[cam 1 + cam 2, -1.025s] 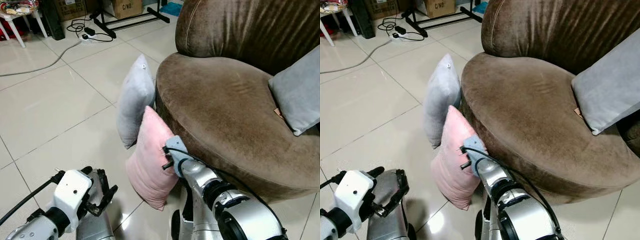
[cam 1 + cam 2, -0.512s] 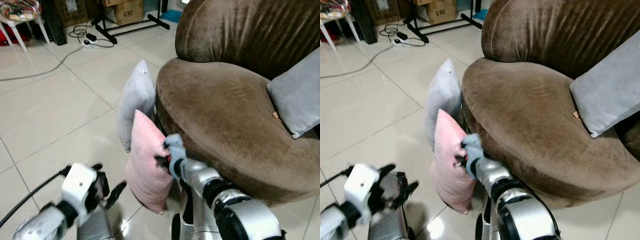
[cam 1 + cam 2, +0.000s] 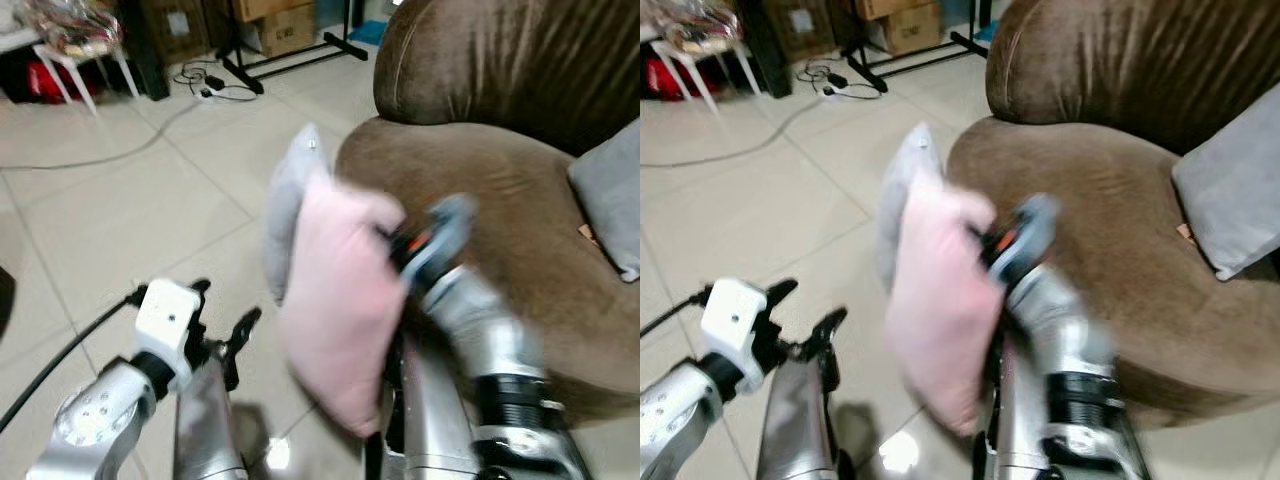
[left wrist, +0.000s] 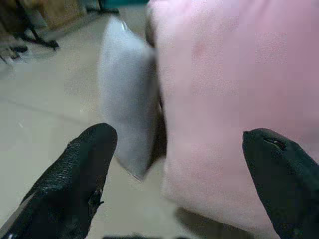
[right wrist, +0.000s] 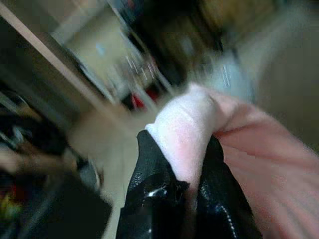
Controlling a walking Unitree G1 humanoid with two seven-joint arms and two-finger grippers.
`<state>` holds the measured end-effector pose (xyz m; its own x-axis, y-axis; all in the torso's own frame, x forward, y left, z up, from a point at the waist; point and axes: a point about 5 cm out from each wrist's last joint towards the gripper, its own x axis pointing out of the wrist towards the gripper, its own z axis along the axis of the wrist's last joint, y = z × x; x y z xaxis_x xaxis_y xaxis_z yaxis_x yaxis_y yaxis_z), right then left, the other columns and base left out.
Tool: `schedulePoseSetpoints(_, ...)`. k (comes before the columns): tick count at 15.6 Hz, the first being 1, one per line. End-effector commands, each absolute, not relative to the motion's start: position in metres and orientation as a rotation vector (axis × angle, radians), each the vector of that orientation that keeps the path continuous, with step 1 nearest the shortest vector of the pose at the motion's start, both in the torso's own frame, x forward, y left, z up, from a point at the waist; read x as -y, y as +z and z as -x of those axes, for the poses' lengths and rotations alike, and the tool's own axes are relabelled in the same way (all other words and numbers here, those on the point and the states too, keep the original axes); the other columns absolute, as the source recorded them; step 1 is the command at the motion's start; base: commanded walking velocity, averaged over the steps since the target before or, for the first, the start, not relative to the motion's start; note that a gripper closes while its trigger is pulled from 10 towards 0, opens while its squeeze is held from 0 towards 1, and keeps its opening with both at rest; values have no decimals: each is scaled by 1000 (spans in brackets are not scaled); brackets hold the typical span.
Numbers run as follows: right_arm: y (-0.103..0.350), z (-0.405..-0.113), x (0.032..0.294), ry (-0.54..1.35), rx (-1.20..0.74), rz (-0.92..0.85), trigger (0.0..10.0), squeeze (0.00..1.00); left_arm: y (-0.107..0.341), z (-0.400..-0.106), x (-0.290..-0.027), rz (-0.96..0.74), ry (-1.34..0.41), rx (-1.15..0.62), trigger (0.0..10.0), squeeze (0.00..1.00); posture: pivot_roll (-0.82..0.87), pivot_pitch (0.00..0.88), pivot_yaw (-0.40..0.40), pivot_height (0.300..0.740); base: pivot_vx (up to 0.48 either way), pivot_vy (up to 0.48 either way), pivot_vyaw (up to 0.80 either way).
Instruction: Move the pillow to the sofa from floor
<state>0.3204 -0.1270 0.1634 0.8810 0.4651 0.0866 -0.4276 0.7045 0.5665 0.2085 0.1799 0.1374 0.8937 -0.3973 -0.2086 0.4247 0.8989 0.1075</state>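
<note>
Pink pillow (image 3: 340,300) hangs pinched in right gripper (image 5: 182,184); left gripper (image 4: 179,169) spread.

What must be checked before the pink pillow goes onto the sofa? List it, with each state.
1. Right gripper holds the pink pillow: ok, jaws pinch a fold of its edge.
2. Pillow off the floor: ok, it hangs in front of the sofa, though the views are blurred.
3. Seat has room: ok, bare brown cushion beside the grey pillow at its far end.
4. Second grey pillow stays put: cannot tell, it leans on the sofa right behind the pink one.
5. Left gripper out of the way: ok, open, low, facing the pillow, apart from it.
</note>
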Motion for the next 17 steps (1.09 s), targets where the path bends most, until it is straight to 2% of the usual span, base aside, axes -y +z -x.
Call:
schedulePoseSetpoints(1, 193, -314, 133, 515, 53, -607, 0, 0, 143, -213, -180, -147, -421, -147, 10000, 0, -38, 0, 58, 410, 0, 0, 0)
schedulePoseSetpoints(2, 208, -310, 139, 490, 103, -581, 0, 0, 149, -219, -179, -138, -417, -116, 10000, 0, -45, 0, 61, 410, 0, 0, 0)
schedulePoseSetpoints(3, 228, -308, 149, 399, 177, -532, 10000, 0, 158, -226, -180, -141, -395, -67, 10000, 0, -36, 0, 52, 410, 0, 0, 0)
schedulePoseSetpoints(6, 259, -309, 163, 249, 316, -444, 10000, 0, 167, -237, -190, -234, -230, -17, 10000, 0, -7, 0, 13, 415, 0, 0, 0)
schedulePoseSetpoints(9, 240, -314, 153, 198, 245, -302, 10000, 0, 173, -237, -196, -254, -115, 13, 10000, 0, 12, 0, -11, 440, 0, 0, 0)
schedulePoseSetpoints(13, 232, -316, 141, 173, 200, -430, 10000, 0, 177, -241, -192, -299, -91, 26, 10000, 0, 28, 0, -22, 480, 0, 0, 0)
schedulePoseSetpoints(17, 262, -322, 152, 144, 304, -491, 10000, 0, 184, -251, -188, -305, -101, 57, 10000, 0, -10, 0, -5, 515, 0, 0, 0)
